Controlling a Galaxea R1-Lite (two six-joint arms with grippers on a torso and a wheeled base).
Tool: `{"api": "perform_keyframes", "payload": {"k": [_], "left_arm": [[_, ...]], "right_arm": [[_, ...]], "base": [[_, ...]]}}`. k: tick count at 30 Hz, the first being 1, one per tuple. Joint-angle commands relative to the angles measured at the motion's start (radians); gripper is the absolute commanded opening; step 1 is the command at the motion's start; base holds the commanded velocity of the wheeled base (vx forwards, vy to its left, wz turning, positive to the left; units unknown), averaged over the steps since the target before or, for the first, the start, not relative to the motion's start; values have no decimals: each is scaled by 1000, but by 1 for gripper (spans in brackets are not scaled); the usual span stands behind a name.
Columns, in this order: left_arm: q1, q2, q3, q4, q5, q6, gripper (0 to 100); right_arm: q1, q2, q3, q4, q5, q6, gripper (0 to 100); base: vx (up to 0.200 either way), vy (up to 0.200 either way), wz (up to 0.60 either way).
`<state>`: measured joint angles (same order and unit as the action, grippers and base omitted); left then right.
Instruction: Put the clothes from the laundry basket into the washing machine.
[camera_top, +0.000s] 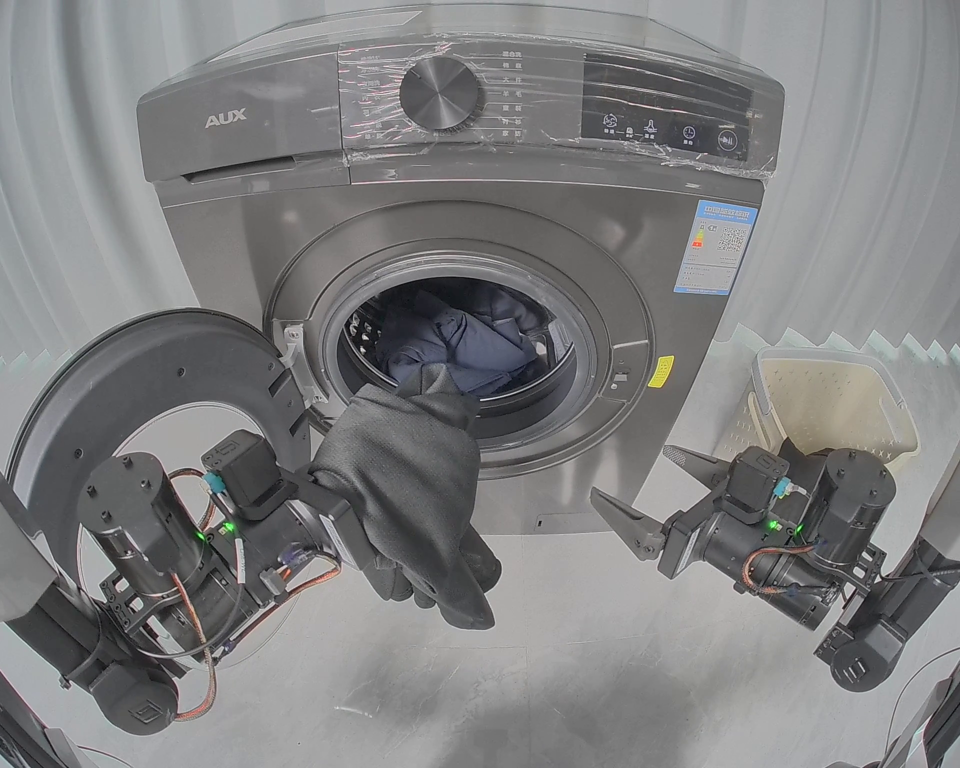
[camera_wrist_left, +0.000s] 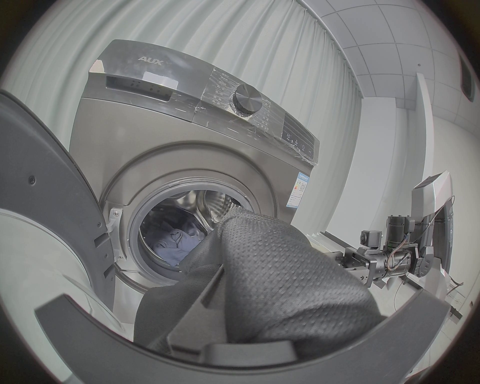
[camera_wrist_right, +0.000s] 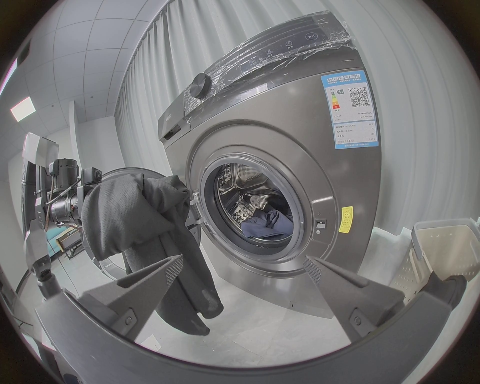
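Head view: the washing machine is found with its door swung open, and blue clothes are seen lying in the drum. A dark garment is held clamped in the left claw just before the opening. The right claw is held with fingers apart, empty, near the laundry basket. Left wrist view: the dark garment is draped over the claw. Right wrist view: the dark garment is seen hanging clear of the floor.
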<state>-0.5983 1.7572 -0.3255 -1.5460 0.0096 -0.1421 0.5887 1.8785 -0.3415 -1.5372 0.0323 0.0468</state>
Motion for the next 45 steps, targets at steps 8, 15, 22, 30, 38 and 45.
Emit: {"api": "perform_keyframes", "payload": {"k": [8,15,22,30,38,45], "left_arm": [[-9,19,3,0,3,9,0],[-38,24,3,0,6,22,0],[-37,45,5,0,6,22,0],[-37,74,0,-2,6,22,0],[-38,84,0,-2,6,24,0],[-37,85,-1,-2,6,22,0]], "right_arm": [[2,-15,2,0,-5,2,100],[22,-16,2,0,-3,4,100],[26,-16,4,0,-2,4,100],[26,-16,7,0,0,4,100],[42,-15,12,0,-2,4,100],[54,-16,16,0,-3,5,100]], "base": [[150,0,0],[0,0,0],[86,0,0],[200,0,0],[100,0,0],[0,0,0]]}}
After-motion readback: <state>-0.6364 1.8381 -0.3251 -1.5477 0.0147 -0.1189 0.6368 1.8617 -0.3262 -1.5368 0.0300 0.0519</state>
